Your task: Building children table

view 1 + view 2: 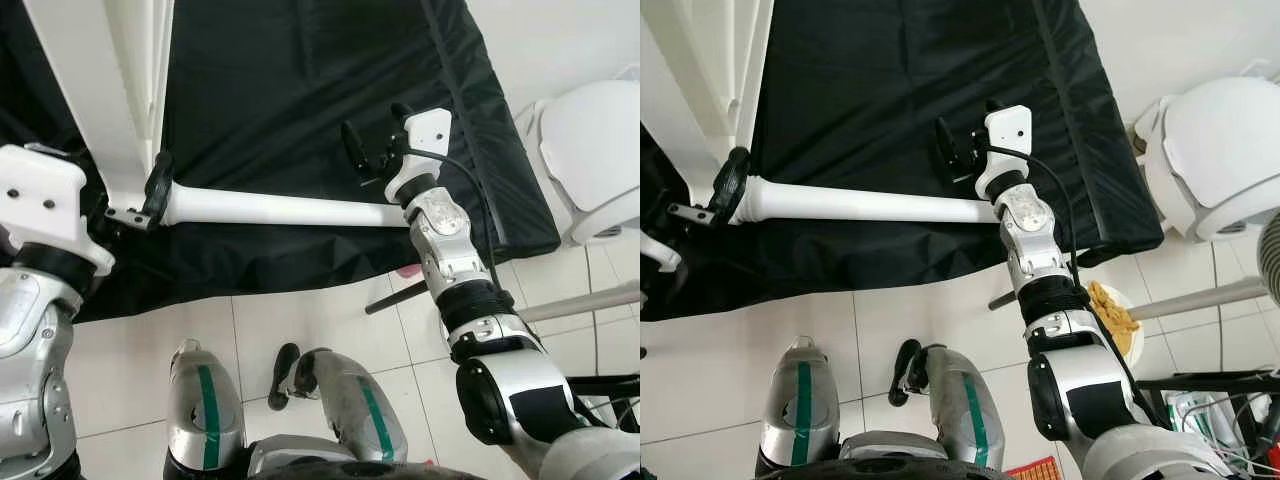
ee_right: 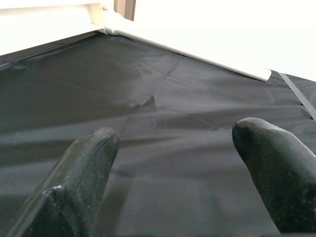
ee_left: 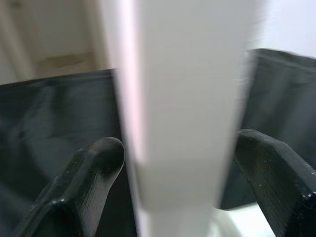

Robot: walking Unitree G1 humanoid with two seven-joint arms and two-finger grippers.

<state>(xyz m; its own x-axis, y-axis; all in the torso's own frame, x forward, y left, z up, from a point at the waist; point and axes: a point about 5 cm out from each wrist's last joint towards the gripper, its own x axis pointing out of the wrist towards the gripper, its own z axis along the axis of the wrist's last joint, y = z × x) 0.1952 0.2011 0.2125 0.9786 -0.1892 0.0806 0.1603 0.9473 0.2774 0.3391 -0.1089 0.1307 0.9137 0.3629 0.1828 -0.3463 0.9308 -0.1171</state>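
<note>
Your left gripper (image 1: 155,190) sits at the near end of the white table leg (image 1: 280,208), where the leg meets the white table frame (image 1: 95,85). From the head you see only the dark fingers wrapped at that joint, so the contact itself is hard to read. The left wrist view helps: a white bar fills the space between the two black fingers (image 3: 89,168), blurred and very close. The fingers stand on either side of it, but you cannot tell whether they actually press on it.

The leg lies level across the black cloth (image 1: 300,90), running from the frame towards your right arm. Its far end passes behind your right wrist and is hidden there. The frame is cut off by the top and left edges, so how much of the table is assembled cannot be made out.

Your right gripper (image 1: 368,155) hovers over the cloth just beyond the leg, fingers spread apart with nothing between them. Its wrist view looks along the cloth to another leg (image 2: 187,52) lying farther off.

A white rounded object (image 1: 590,150) stands on the tiled floor (image 1: 300,330) to your right, partly cropped and not identifiable.
</note>
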